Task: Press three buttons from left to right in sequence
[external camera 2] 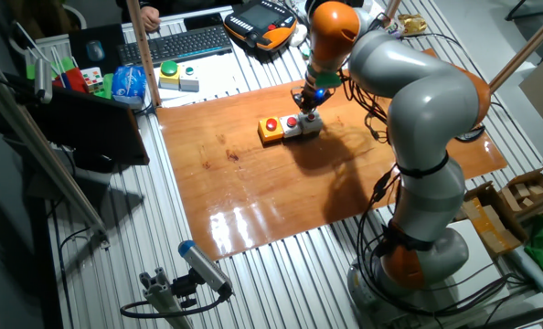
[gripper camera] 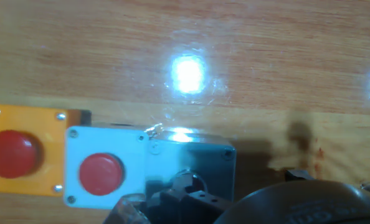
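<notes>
The three buttons sit joined in a row on the wooden board point(external camera 2: 253, 192). The orange-yellow box point(external camera 2: 271, 129) is at the left and a white box point(external camera 2: 292, 123) is in the middle, each with a red button. My gripper point(external camera 2: 308, 105) stands right over the third, right-hand box point(external camera 2: 315, 125) and hides its button. In the hand view the orange box point(gripper camera: 23, 149) and middle box point(gripper camera: 104, 168) show their red buttons. The third box point(gripper camera: 197, 155) lies under my dark gripper point(gripper camera: 188, 193) at the bottom edge. No view shows a gap or contact between the fingertips.
Behind the board stand a green dome button on a yellow box point(external camera 2: 169, 73), a grey box with a green dot point(external camera 2: 189, 82), a keyboard point(external camera 2: 175, 43) and a teach pendant point(external camera 2: 262, 23). A black screen point(external camera 2: 98, 137) is at the left. Cables trail at the right point(external camera 2: 372, 119).
</notes>
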Available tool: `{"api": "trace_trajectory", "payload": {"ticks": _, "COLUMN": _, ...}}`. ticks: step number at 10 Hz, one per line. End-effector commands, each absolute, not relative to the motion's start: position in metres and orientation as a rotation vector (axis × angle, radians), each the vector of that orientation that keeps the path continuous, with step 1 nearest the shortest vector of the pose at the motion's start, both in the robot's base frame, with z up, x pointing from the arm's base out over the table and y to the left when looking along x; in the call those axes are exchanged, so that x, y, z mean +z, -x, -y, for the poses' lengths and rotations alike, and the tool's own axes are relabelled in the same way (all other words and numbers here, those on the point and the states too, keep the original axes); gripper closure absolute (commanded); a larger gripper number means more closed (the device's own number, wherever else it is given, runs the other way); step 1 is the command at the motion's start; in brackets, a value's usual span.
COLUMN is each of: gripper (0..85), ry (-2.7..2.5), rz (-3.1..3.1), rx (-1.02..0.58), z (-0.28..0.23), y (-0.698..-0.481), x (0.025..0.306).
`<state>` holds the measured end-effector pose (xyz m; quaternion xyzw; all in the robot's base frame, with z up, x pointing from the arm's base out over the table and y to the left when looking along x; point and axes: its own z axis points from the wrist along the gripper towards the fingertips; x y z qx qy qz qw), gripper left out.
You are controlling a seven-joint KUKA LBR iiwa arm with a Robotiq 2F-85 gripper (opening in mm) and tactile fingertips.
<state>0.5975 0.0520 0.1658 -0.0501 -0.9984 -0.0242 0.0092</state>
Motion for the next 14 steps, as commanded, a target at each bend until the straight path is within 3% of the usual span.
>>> {"api": "trace_trajectory", "payload": {"ticks": 1, "gripper": 84.3, "ry": 0.163, "rz": 3.116, "rx": -0.075, "z": -0.053, "y": -0.597, "x": 0.165}}
{"api": "trace_trajectory", "payload": {"ticks": 8, "gripper": 84.3, "ry": 0.008, "rz": 3.074, "rx": 0.062, "z": -0.052, "y": -0.596, "x": 0.168}}
{"api": "trace_trajectory", "payload": {"ticks": 12, "gripper": 84.3, "ry": -0.125, "rz": 3.050, "rx": -0.096, "z": -0.052, "y": -0.596, "x": 0.168}}
{"api": "trace_trajectory", "payload": {"ticks": 14, "gripper": 84.3, "ry": -0.078, "rz": 3.062, "rx": -0.040, "z": -0.073, "y": -0.602, "x": 0.167}}
